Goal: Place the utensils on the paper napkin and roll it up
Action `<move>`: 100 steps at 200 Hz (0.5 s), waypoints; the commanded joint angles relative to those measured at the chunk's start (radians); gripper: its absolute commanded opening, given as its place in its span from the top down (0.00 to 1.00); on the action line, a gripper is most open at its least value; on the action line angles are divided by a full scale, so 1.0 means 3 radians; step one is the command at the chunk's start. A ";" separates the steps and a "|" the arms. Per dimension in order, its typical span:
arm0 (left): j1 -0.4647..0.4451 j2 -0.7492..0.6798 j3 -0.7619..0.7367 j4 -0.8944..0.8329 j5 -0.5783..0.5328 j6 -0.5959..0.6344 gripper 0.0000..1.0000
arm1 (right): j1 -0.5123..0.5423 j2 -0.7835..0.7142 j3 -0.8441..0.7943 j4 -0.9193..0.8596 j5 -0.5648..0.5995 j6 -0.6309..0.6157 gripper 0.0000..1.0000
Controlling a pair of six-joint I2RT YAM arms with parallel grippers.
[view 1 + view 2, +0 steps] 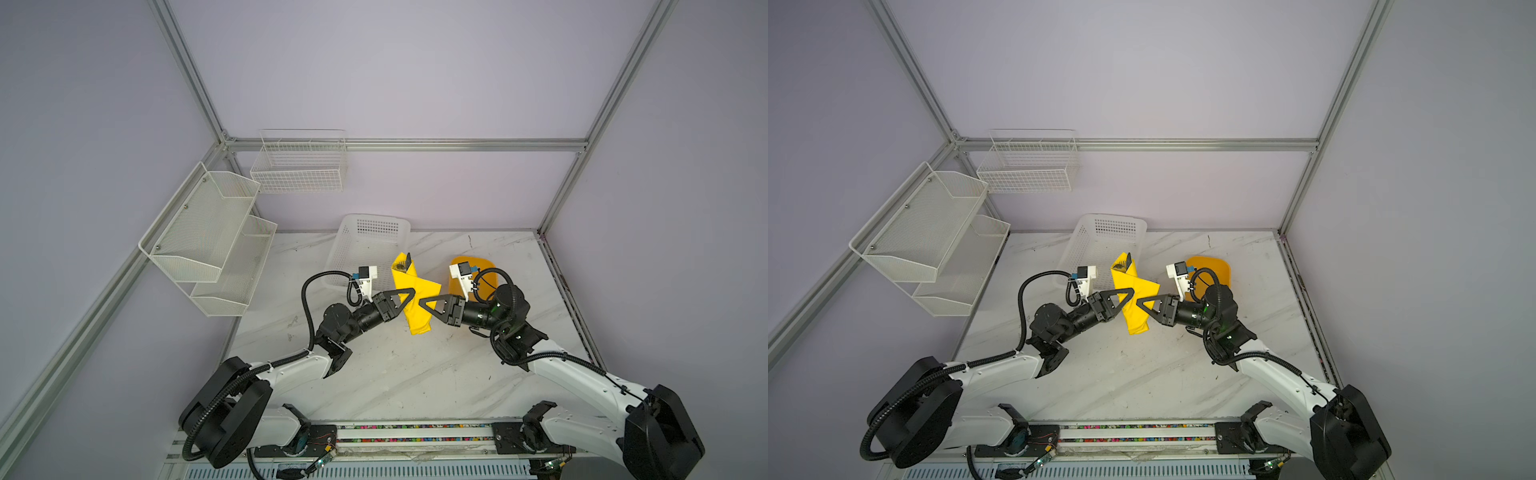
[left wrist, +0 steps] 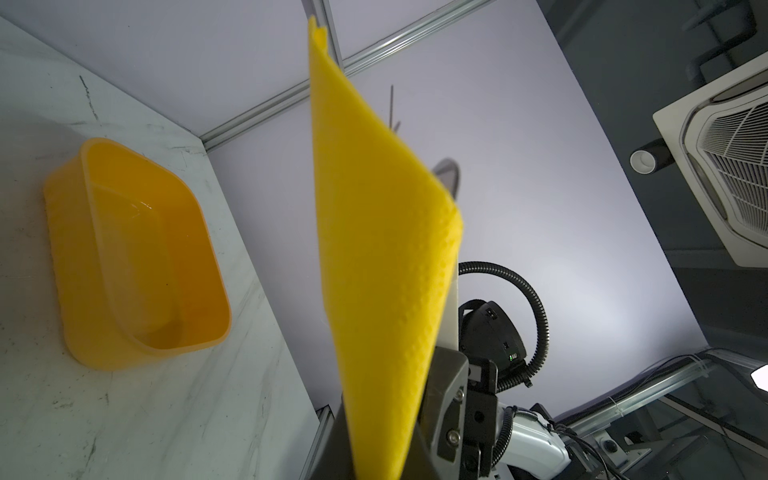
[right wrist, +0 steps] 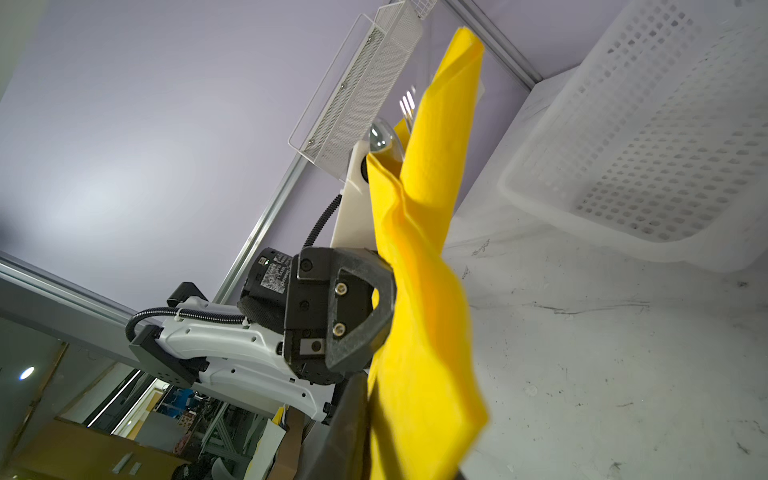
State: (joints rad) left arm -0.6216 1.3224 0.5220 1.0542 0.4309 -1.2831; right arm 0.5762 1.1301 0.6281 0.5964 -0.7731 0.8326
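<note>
Bare marble table (image 1: pixel 395 374) in front. Mid-table, both arms meet at the paper napkin (image 1: pixel 419 320), which is wrapped into a loose roll and held up between them. Left gripper (image 1: pixel 411 292) is clamped on the roll's middle from the left; in the right wrist view its black triangular finger (image 3: pixel 365 299) presses into the yellow paper, and in the left wrist view the paper comes straight out from between its jaws. Right gripper (image 1: pixel 422 302) comes in from the right, tip against the same stretch of roll, just beside the left tip. The paper runs along its dark finger (image 3: pixel 347 424), but can't tell whether it is pinching or let go. Can't tell whether the roll's near end touches the table.

The utensils (image 3: pixel 380 135) sit inside the roll, sticking out of its far end: spoon bowl and fork tines (image 3: pixel 408 104) show above the paper.

Behind: orange tub (image 1: pixel 478 266) past the right wrist, white perforated basket (image 1: pixel 365 237) past the left. Farther back, mesh shelves (image 1: pixel 208 232) and a wire basket (image 1: pixel 299 166) on the walls.
</note>
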 commanded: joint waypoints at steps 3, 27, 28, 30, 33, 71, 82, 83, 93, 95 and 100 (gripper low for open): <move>0.0021 -0.0138 0.0091 0.0276 -0.0051 0.0006 0.90 | -0.0024 -0.0121 -0.0023 -0.0065 0.0112 -0.0029 0.81; 0.0021 -0.0143 0.0096 0.0277 -0.0043 0.0000 0.90 | -0.0029 -0.0083 -0.0013 -0.0078 0.0102 0.0001 0.83; 0.0022 -0.0143 0.0096 0.0279 -0.0042 -0.0001 0.91 | -0.0032 -0.0082 -0.0010 -0.0079 0.0102 0.0004 0.83; 0.0019 -0.0143 0.0096 0.0280 -0.0045 -0.0002 0.90 | -0.0033 -0.0077 -0.0011 -0.0084 0.0103 0.0004 0.83; 0.0019 -0.0147 0.0096 0.0280 -0.0042 -0.0003 0.90 | -0.0031 -0.0073 -0.0013 -0.0093 0.0103 0.0009 0.83; 0.0019 -0.0176 0.0080 0.0232 -0.0076 0.0025 0.90 | -0.0062 -0.0186 -0.0013 -0.0326 0.0288 0.0021 0.78; 0.0022 -0.0188 0.0073 0.0201 -0.0096 0.0042 0.90 | -0.0070 -0.0265 0.0003 -0.0450 0.0399 0.0002 0.76; 0.0019 -0.0189 0.0074 0.0199 -0.0096 0.0045 0.90 | -0.0070 -0.0270 0.0008 -0.0465 0.0409 -0.0001 0.75; 0.0022 -0.0197 0.0070 0.0184 -0.0108 0.0064 0.90 | -0.0075 -0.0331 0.0026 -0.0578 0.0481 -0.0041 0.75; 0.0022 -0.0199 0.0066 0.0180 -0.0111 0.0066 0.90 | -0.0075 -0.0340 0.0031 -0.0592 0.0491 -0.0049 0.75; 0.0019 -0.0204 0.0068 0.0169 -0.0117 0.0073 0.90 | -0.0075 -0.0360 0.0048 -0.0635 0.0500 -0.0066 0.74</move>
State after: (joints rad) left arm -0.6216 1.3087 0.5220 1.0500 0.4164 -1.2816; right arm 0.5613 1.0733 0.6281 0.4820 -0.6857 0.8314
